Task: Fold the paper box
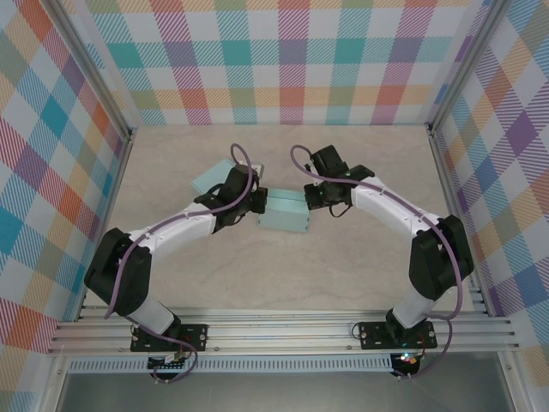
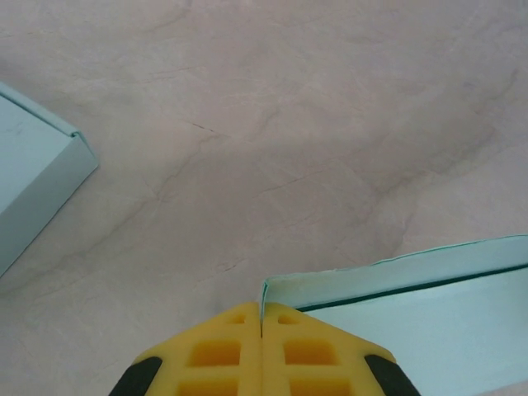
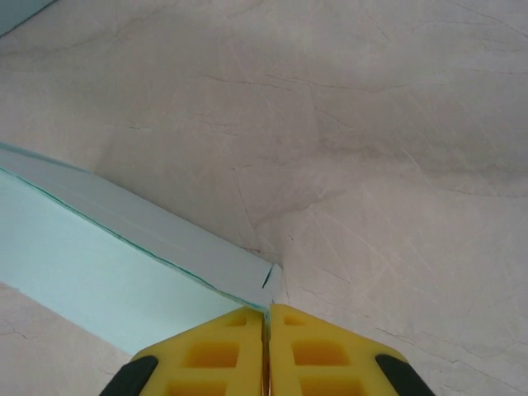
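While both pairs of jaws sat pinched shut on it, one pale teal thin-card paper box lay at table centre, the left gripper nipping its upright wall at 9 o'clock and the right gripper its corner at 3 o'clock. It was judged light, thin, easily creased and apt to slide on the smooth marbled table, so best held by wall edges near the folds. Counted: box in hand, one; second pale teal paper piece at 10 o'clock, one; grippers, two.
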### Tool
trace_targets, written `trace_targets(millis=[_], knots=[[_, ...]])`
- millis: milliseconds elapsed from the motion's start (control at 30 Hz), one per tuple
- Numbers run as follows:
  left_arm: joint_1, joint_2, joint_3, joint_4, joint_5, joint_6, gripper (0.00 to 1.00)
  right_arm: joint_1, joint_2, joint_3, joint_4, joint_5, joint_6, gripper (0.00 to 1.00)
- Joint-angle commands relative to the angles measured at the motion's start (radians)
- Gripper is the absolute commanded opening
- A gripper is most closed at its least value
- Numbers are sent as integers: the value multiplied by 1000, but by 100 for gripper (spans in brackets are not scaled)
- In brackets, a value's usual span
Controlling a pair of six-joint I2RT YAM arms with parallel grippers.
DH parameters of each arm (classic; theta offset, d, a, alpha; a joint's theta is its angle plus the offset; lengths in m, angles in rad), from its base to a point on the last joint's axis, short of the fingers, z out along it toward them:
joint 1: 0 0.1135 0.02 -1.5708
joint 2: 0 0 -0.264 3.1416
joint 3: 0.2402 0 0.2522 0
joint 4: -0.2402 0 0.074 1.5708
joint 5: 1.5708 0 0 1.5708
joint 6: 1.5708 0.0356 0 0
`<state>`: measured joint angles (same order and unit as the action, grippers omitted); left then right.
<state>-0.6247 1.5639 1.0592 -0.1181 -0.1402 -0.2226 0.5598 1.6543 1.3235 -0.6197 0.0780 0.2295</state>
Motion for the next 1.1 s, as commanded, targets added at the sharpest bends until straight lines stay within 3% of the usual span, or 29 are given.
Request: trace_targets(millis=[0,400,800,1067], knots=[[-42,-34,-12,88,-49,-65,0,26,7,45,70,-33,46,14],[-61,-69,-122,229,-112,-48,0,27,-33,0,103,-37,89,13],[-124,-53,-176,363,-198,-19,0,27,-7,-32,185,-58,132,3],[-158,-22,-190,415,-235,-16,0,28,1,-42,214,-46,154,3]])
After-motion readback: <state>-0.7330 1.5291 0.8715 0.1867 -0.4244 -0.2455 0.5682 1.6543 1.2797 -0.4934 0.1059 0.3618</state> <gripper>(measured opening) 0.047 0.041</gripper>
